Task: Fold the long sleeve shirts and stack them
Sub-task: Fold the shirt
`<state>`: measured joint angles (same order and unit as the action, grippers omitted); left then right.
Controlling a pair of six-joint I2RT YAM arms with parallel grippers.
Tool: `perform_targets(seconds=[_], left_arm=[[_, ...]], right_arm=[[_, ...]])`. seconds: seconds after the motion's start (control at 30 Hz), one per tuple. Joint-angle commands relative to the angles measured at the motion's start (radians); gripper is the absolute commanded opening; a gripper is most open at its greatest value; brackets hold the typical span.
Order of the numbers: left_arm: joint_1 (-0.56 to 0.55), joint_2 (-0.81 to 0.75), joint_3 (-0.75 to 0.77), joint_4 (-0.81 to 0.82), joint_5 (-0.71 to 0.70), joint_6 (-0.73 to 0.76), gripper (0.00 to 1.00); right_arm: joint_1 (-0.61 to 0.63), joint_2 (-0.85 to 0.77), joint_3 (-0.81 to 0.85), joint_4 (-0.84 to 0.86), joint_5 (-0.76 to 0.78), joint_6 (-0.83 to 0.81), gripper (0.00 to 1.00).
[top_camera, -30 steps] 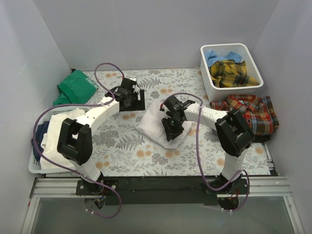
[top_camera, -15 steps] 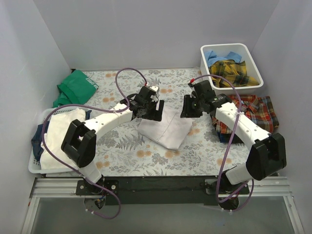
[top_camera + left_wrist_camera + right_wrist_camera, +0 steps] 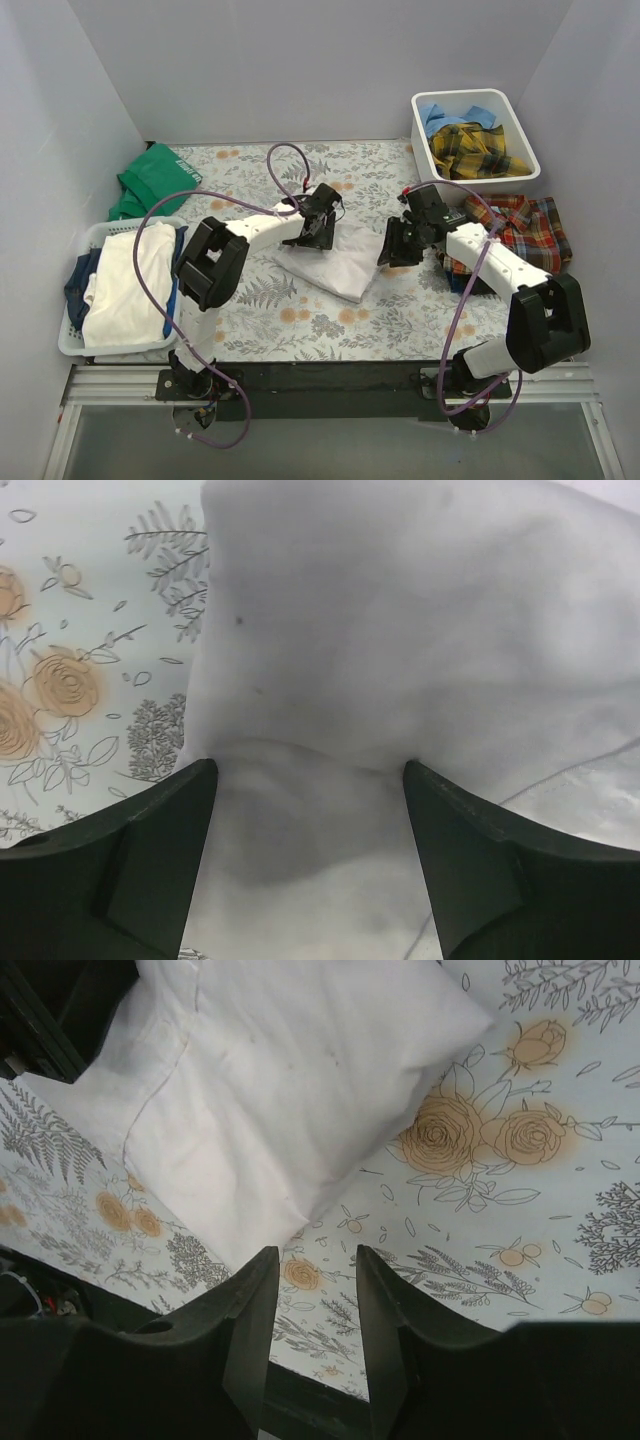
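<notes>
A folded white shirt lies mid-table on the floral cover. My left gripper rests on its far left edge, jaws wide open with the cloth bulging between the fingertips. My right gripper hovers just off the shirt's right corner, open, with only floral cover between its fingers. A red-orange plaid shirt lies at the right. The yellow plaid shirt and the light blue shirt sit in the white bin.
The white bin stands at the back right. A green garment lies at the back left. A basket at the left edge holds white and dark cloth. My left gripper's dark body shows in the right wrist view.
My right gripper lifted off the white shirt, swung toward the back right, and now hovers beside its right corner. My left gripper moved right onto the shirt's far edge.
</notes>
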<state>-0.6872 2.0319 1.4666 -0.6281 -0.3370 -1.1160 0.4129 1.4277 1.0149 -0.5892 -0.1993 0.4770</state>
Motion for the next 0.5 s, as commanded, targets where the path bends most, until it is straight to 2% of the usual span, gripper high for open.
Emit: perform_targets(seconds=[0.0,0.17,0.2,0.23,0.33,0.4,0.47], left_arm=[[0.029,0.057,-0.020,-0.173,-0.178,-0.093,0.74],[0.083,0.025,-0.028,-0.213,-0.113,-0.162,0.74],[0.087,0.019,-0.028,-0.209,-0.100,-0.165,0.74],[0.089,0.014,-0.022,-0.212,-0.088,-0.166,0.74],[0.089,0.005,-0.003,-0.235,-0.050,-0.185,0.74],[0.089,-0.005,0.003,-0.242,-0.019,-0.191,0.73],[0.089,-0.012,0.005,-0.243,0.004,-0.197,0.73]], right_arm=[[-0.026,-0.024,-0.047,0.054,-0.084,0.020,0.48],[-0.031,0.039,-0.099,0.155,-0.187,0.012,0.64],[-0.031,0.046,-0.107,0.182,-0.205,0.015,0.69],[-0.031,0.060,-0.119,0.218,-0.231,0.021,0.79],[-0.045,0.092,-0.170,0.371,-0.290,0.084,0.93],[-0.057,0.128,-0.190,0.478,-0.334,0.115,0.95],[-0.057,0.190,-0.180,0.515,-0.356,0.133,0.96]])
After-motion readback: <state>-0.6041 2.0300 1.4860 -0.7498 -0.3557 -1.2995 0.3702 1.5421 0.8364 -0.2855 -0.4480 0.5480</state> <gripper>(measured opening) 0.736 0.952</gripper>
